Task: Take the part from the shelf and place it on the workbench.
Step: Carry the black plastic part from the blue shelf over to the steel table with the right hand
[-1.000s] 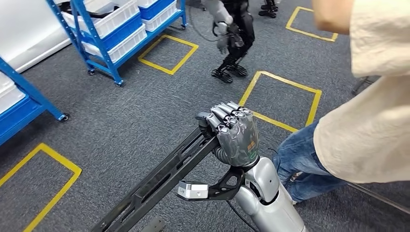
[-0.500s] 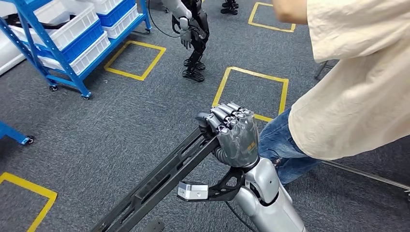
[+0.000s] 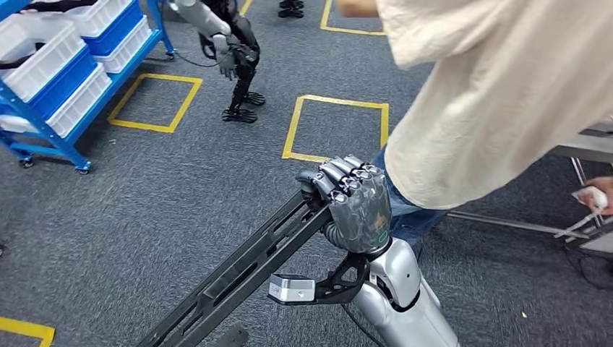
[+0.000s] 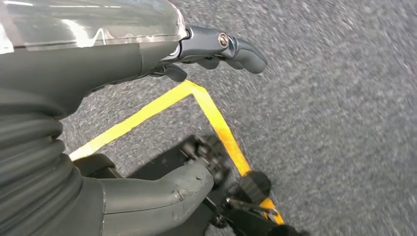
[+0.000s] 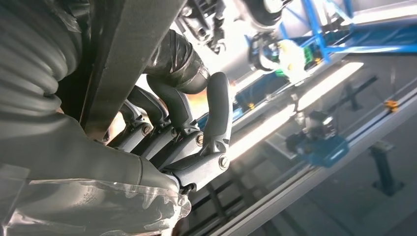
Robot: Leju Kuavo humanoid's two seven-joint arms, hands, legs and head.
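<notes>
Even overhead light, soft shadows; left wrist view's carpet (image 4: 344, 123) motion-blurred; right wrist view has bright glare behind

From the head view I look steeply down over my right hand (image 3: 352, 204) and the long black part (image 3: 238, 275) onto grey carpet (image 3: 144, 202). My right wrist camera sits tight behind that same hand (image 5: 172, 128) and part (image 5: 125, 54). My left wrist camera faces the carpet (image 4: 334, 98) closely, past my left hand (image 4: 147, 113).

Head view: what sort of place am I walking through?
Likely a robot test or training floor: blue shelving with white bins, yellow tape squares on grey carpet, and another humanoid robot standing by.
</notes>
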